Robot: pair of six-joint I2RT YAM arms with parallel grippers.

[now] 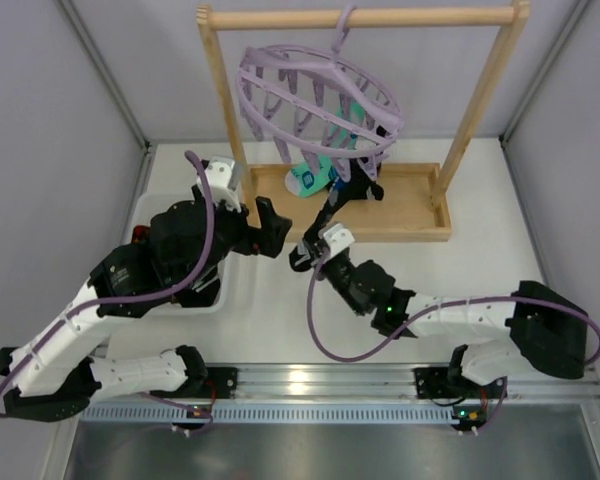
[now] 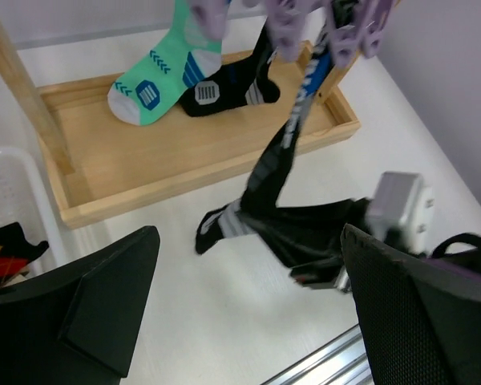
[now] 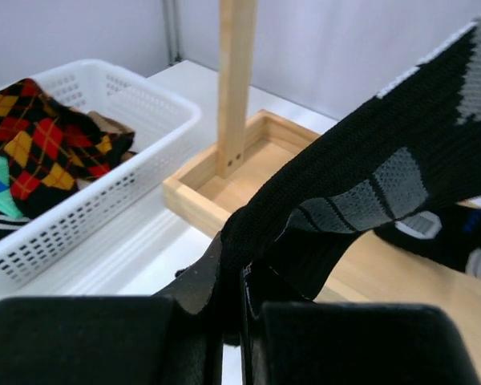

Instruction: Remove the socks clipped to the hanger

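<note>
Black sock: A dark sock with grey bands (image 2: 274, 164) stretches on a slant from a lavender clip at the top of the left wrist view down to the middle of the frame. Its toe end is held well above the white counter (image 2: 184, 321).
Hanger: The round lavender hanger (image 1: 320, 100) hangs tilted by its hook in the upper centre of the overhead view. The hook is over the top bar of a light wooden rack (image 1: 280, 18).
Other clipped socks: A teal-and-white sock (image 2: 156, 76) and a second black sock (image 2: 224, 90) hang side by side from the clips. Their feet hang above the rack's wooden tray (image 2: 144, 168), upper left of the left wrist view.
Right fingers: The right fingers (image 3: 88, 341) fill the bottom of the right wrist view. They are drawn almost together, with a fold of the stretched black sock pinched in the narrow slit between them.
Left fingers: The left fingers (image 2: 104, 313) stand wide apart at the lower corners of the left wrist view and hold nothing. They face the taut sock from the near side.
Basket: A white perforated basket (image 3: 144, 112) sits on the counter at the left, beside the tray. It holds a red, orange and black argyle sock (image 3: 40, 128) among other fabric.
</note>
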